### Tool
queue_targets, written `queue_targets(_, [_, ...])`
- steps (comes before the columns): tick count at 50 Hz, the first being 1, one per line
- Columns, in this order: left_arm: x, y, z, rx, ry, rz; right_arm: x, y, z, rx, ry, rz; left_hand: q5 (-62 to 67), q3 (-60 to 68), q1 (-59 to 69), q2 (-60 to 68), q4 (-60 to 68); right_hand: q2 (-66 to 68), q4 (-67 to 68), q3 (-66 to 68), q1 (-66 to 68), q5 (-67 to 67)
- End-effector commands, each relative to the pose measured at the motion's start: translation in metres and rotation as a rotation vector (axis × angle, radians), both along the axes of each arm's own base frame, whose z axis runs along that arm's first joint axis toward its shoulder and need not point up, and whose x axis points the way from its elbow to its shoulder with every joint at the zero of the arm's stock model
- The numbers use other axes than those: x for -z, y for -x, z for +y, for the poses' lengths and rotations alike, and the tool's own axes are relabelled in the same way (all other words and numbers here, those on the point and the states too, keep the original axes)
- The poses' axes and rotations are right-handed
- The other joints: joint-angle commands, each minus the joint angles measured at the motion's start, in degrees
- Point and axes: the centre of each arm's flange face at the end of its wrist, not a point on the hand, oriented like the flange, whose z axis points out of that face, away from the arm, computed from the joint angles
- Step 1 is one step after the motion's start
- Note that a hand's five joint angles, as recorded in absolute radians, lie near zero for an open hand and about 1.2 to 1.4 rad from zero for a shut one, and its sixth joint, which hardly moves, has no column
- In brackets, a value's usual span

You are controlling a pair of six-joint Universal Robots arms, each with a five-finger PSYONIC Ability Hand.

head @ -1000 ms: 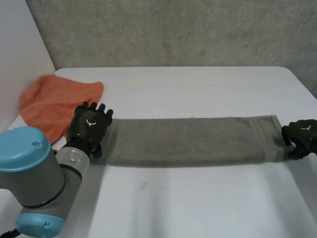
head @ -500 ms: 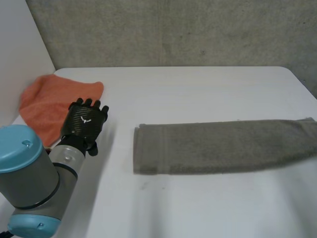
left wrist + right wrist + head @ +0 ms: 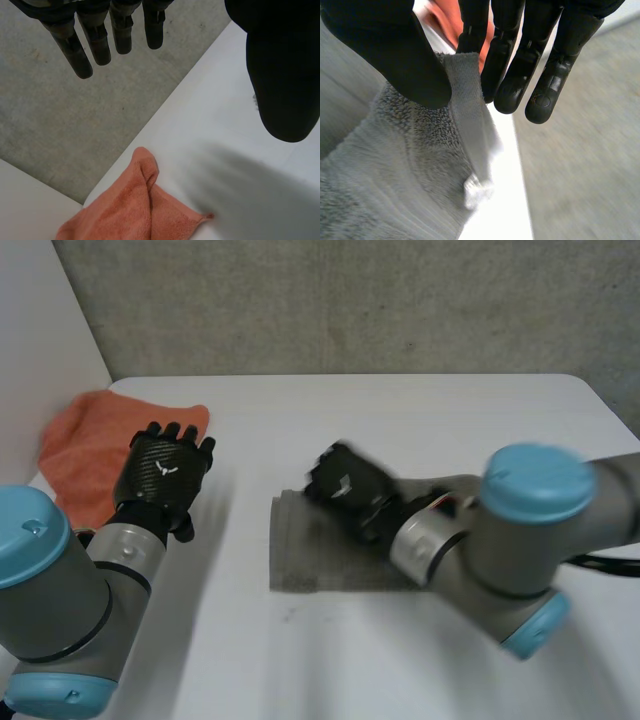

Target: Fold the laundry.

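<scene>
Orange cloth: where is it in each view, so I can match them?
Head view: orange cloth at the table's left edge, beside the left hand.
Left wrist view: cloth beyond the left hand's fingertips, at the table edge.
Right wrist view: cloth glimpsed between the right hand's thumb and fingers, past the grey towel.
Shared landmark: the white table.

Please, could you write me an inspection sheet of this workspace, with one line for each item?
Surface: white table, no stains seen on its bare parts.
Job's things: grey towel near the middle, partly under the right arm; orange cloth crumpled beside the left hand.
Clutter: nothing seen.
Hands: left hand open, fingers straight, holding nothing, above the table by the orange cloth; right hand pinches an edge of the grey towel between thumb and fingers.
Cables: black cable at the right arm.
Surroundings: concrete wall behind the table; white wall on the robot's left.
</scene>
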Motion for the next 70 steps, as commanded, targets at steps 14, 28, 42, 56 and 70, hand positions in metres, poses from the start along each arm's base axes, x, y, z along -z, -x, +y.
queue_targets(14, [-0.021,0.035,0.011,0.112,0.07,0.038,-0.022,0.097,-0.064,0.502,-0.54,-0.356,-2.38,-1.64,-0.89,-1.29,-1.21,-56.2,-57.26,-56.86,-44.61,-55.84])
queue_targets(28, [0.015,0.101,0.042,0.398,-0.065,-0.012,0.023,0.157,-0.049,0.621,-0.75,-0.222,8.37,9.12,9.87,9.47,9.55,-49.23,-50.29,-49.89,-37.64,-48.88])
queue_targets(42, [0.053,0.112,0.03,0.43,-0.19,-0.074,0.031,0.16,-0.04,0.617,-0.722,-0.184,33.09,33.83,34.58,34.18,34.26,-34.59,-35.65,-35.26,-23.01,-34.24])
queue_targets(56, [0.081,0.106,0.03,0.399,-0.319,-0.161,0.032,0.158,-0.039,0.615,-0.707,-0.185,55.5,56.24,56.99,56.59,56.67,-31.73,-32.79,-32.39,-20.14,-31.37])
queue_targets(70, [0.075,0.104,0.029,0.34,-0.301,-0.166,0.033,0.161,-0.04,0.624,-0.708,-0.188,21.84,22.58,23.33,22.94,23.01,-31.56,-32.62,-32.22,-19.97,-31.2])
